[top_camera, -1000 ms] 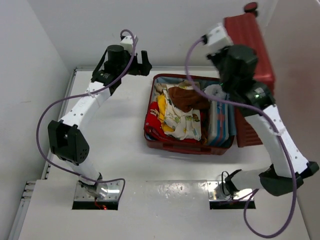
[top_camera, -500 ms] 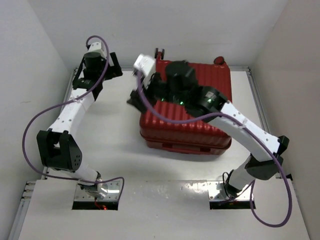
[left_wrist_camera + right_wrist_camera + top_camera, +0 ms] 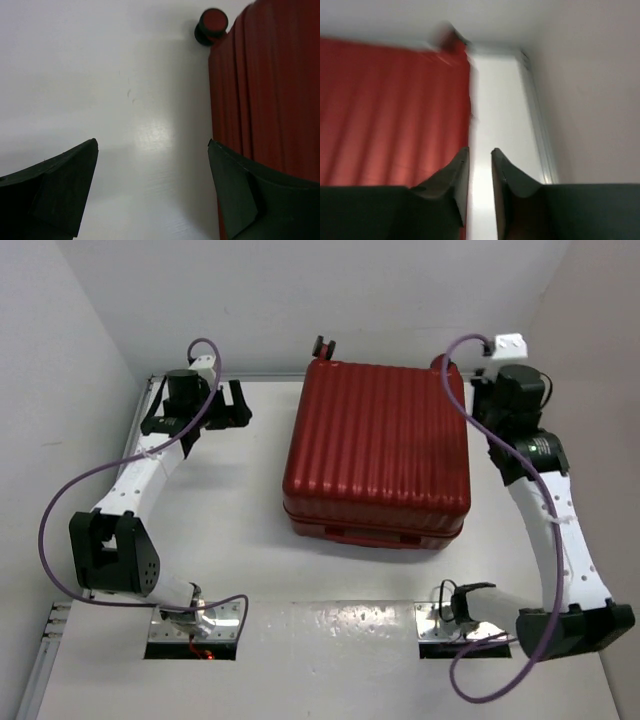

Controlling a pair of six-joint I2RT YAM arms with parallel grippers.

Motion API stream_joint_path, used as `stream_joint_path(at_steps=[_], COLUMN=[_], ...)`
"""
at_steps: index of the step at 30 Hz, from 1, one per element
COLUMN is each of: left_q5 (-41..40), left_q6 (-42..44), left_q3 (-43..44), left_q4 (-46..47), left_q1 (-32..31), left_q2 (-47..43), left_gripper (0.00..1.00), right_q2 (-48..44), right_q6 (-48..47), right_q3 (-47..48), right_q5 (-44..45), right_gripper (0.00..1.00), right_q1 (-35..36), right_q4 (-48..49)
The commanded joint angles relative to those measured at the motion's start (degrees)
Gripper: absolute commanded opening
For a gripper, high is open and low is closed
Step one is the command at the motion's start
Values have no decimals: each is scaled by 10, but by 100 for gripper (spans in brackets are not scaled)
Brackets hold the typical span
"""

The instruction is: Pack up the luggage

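The dark red ribbed luggage (image 3: 378,455) lies shut and flat in the middle of the table, with black wheels (image 3: 325,344) at its far edge. Its contents are hidden. My left gripper (image 3: 240,405) is open and empty, left of the luggage's far left corner. In the left wrist view (image 3: 152,150) it hangs over bare table, with the shell (image 3: 270,90) and a wheel (image 3: 212,25) to the right. My right gripper (image 3: 483,398) is by the luggage's far right corner. In the right wrist view (image 3: 480,152) its jaws are a narrow gap apart and empty, with the shell (image 3: 390,110) on the left.
White walls close the table at the back and both sides. A metal rail (image 3: 140,420) runs along the left edge and another (image 3: 535,115) along the right. A narrow strip of table (image 3: 495,100) lies between luggage and right wall.
The luggage was open a second ago and is now shut. My right arm has swung off the lid to the right side. My left gripper has moved down and to the left.
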Motion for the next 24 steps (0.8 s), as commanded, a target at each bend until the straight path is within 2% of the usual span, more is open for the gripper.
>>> stream_joint_path(at_steps=[1,3,4,8,11,14,17,19,20,23,24], left_q5=[34,27,27,15,10,4,4,45,60,111,121], left_q6=[6,1,-9,-39,-39,-39,-64,-108,-123,-169,-181], left_q3=[-7,-7,-7,-8,-8,-8,-20,-27,-34,-61,-70], left_q4=[2,2,9,22,22,8,3,-3,-3,14,21], left_q1=[12,24,24,63,86,106,134,158,184,227,234], left_q2=[-25,-30,-30,-45,-60,-71,-77,-77,-77,-70,-82], left_gripper=[93,93,93,93,93,93,93,93,93,93,93], right_q2=[-40,-51,-55,-61,-23,-1,25,47,67,90,94], right_q6=[44,92,110,151,201,221,315,386,404,498,539], right_q3=[-61,-89,-142,-236,-287,-321,-363,-395,-402,-428,-431], right_q5=[-17,-61,-72,-105,-128,-159,-193,-252,-311,-391,-405], right_gripper=[17,6,0,0,0,0,0,0,0,0,0], right_q1=[-91,-137,-169,-223,-288,-296,-306,-305,-303,-265,-227], right_q4=[-90,-118,-133,-118,-118,-125,-121,-112,-108,-85,-60])
